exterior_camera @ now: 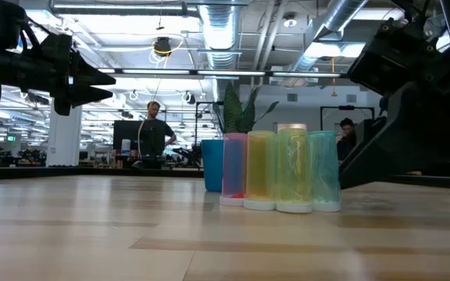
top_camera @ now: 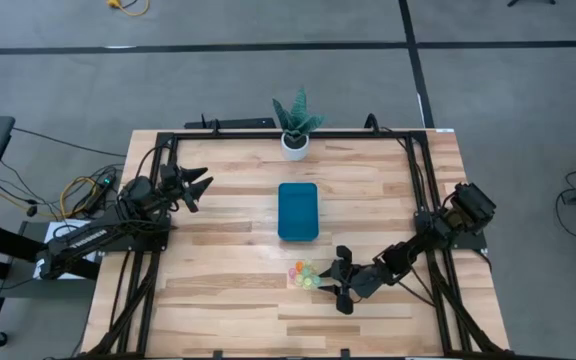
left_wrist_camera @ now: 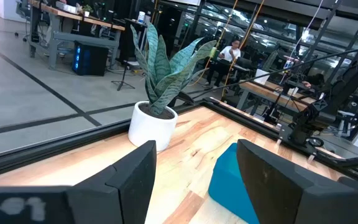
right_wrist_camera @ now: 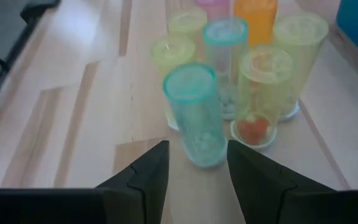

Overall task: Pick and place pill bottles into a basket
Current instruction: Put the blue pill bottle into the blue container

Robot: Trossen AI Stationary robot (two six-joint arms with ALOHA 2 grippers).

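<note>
Right hand lined up on a huddle of pill bottles, nothing lifted yet.

High view: the right hand point(top_camera: 340, 281), fingers spread and empty, sits just beside the pill bottles point(top_camera: 302, 273), near the basket point(top_camera: 298, 211); the left hand point(top_camera: 200, 187) waits released, well apart. Low view: the bottles stand upright, touching. Right wrist view: the teal bottle point(right_wrist_camera: 195, 115) stands nearest, neighbours close, so closing could likely topple them.
</note>
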